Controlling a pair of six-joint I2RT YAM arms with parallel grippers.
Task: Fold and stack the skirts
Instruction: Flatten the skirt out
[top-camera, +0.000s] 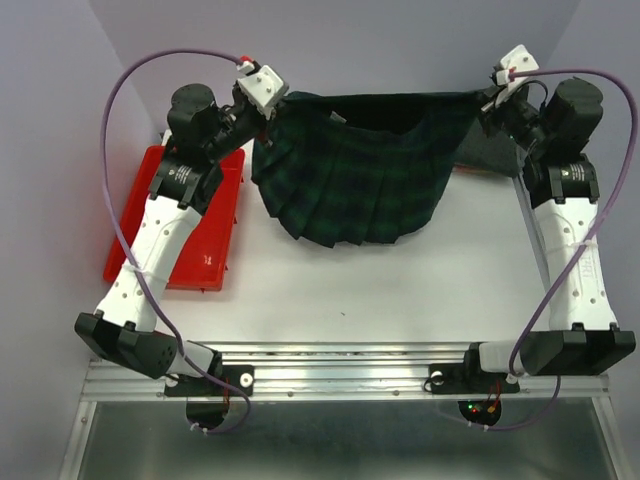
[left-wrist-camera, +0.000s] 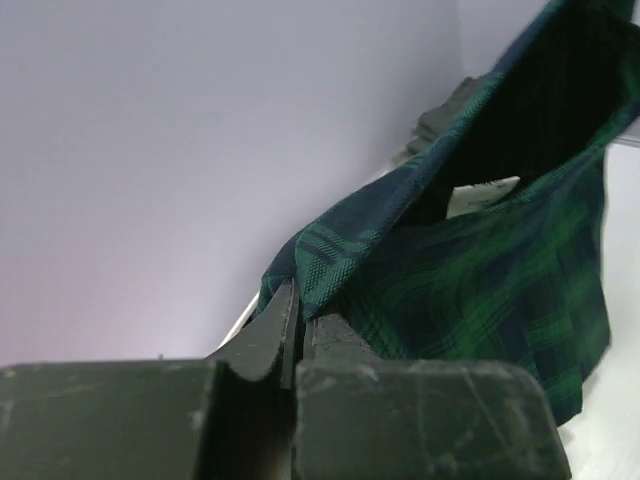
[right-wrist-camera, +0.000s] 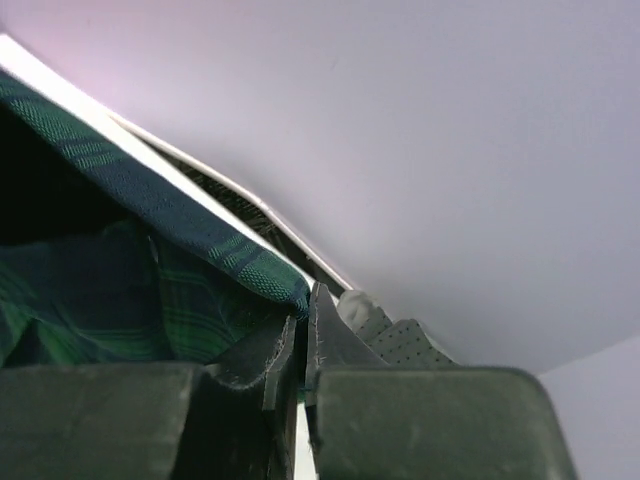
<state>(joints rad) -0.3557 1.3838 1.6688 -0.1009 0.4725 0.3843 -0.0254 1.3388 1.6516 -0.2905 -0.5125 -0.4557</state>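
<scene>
Jaws clenched on both arms, each pinching one waistband corner of the plaid skirt (top-camera: 350, 170): left jaws on the left corner, right jaws on the right. Skirt hangs stretched across the far side of the desk (top-camera: 400, 290), long axis left-right, hem drooping toward the near side, so laying it down likely means moving both arms nearward together. Dotted skirt (top-camera: 490, 150) sits far right, mostly hidden behind the right arm; can't spot the grey one

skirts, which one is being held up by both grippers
The green-navy plaid pleated skirt: its waistband is stretched between the left gripper and the right gripper. The dark grey skirt lies unheld at the far right.
</scene>
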